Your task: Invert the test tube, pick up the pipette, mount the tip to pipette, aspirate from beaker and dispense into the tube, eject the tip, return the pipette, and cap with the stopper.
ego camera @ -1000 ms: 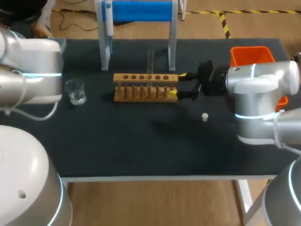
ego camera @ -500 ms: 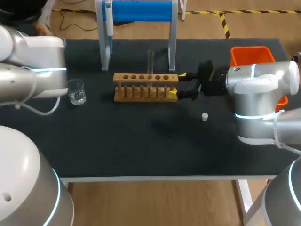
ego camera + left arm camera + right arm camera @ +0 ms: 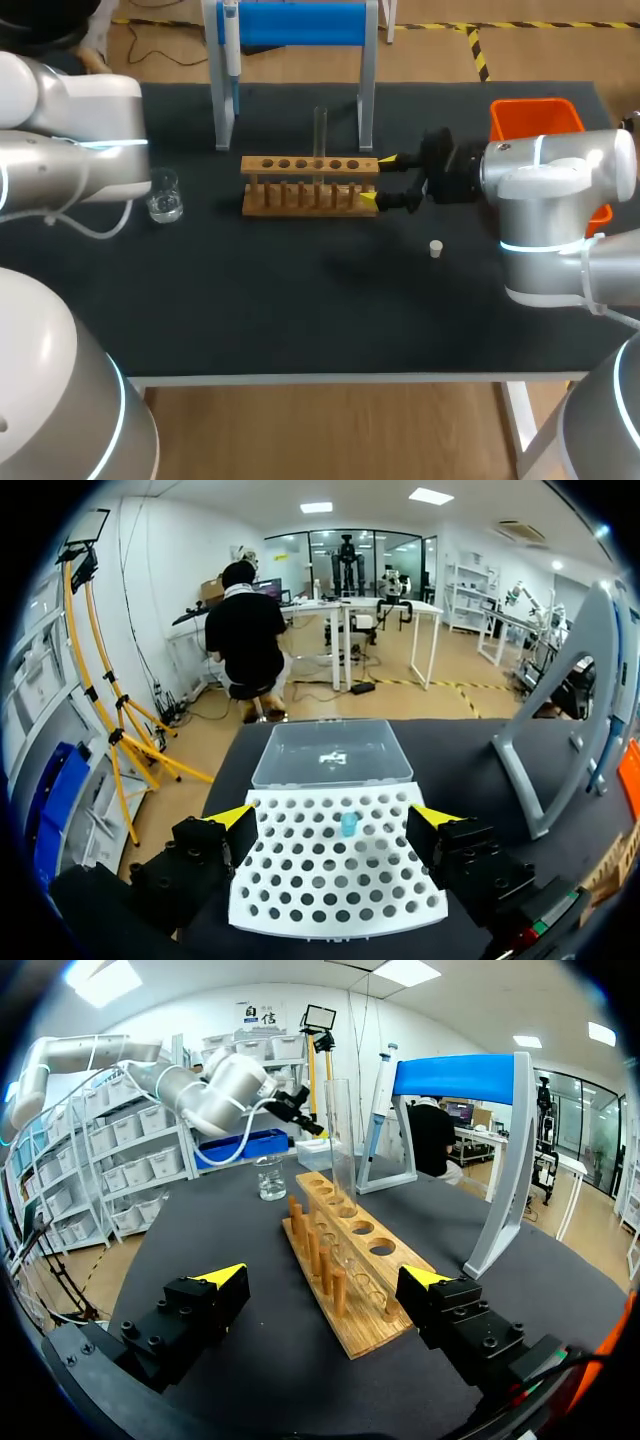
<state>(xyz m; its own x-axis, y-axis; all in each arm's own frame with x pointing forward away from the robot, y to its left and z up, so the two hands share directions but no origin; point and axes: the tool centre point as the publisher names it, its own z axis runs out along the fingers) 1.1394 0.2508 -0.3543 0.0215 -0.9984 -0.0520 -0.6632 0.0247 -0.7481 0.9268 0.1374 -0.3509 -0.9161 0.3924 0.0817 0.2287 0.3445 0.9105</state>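
**Left gripper [image 3: 336, 818] open over the tip rack [image 3: 330, 885]**

The left gripper hung above the white tip rack, its yellow-tipped fingers wide apart, one over each side edge of the rack. A single blue pipette tip [image 3: 348, 824] stood in a hole near the rack's middle. A clear lid [image 3: 333, 752] lay folded back at the rack's far edge. Beside the rack, on the black table [image 3: 455, 755], rose the grey leg of the pipette stand [image 3: 535, 770].

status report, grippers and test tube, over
Left gripper open, at the tip rack. Right gripper open, straddling the end of the wooden rack. Test tube upright in it, pipette on its stand. Nothing in the way.
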